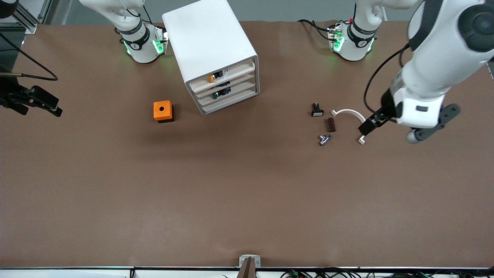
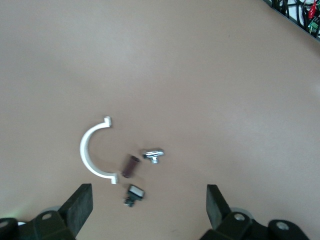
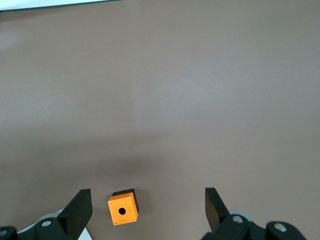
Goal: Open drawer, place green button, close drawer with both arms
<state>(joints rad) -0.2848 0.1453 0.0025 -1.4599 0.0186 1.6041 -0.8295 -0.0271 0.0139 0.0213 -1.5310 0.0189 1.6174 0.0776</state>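
One green button [image 1: 220, 92] lies in the drawer [image 1: 231, 91], well apart from both empty, spread grippers: left gripper [image 2: 148, 209], right gripper [image 3: 147, 212].

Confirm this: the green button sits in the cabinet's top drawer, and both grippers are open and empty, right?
Not quite. The front view shows the green button in the second drawer; the top drawer holds an orange one. Left gripper and right gripper are open and empty.

The green-capped button [image 1: 220, 92] lies on its side inside the shut, shallow white drawer [image 1: 230, 89], second tier of the white cabinet [image 1: 208, 42].
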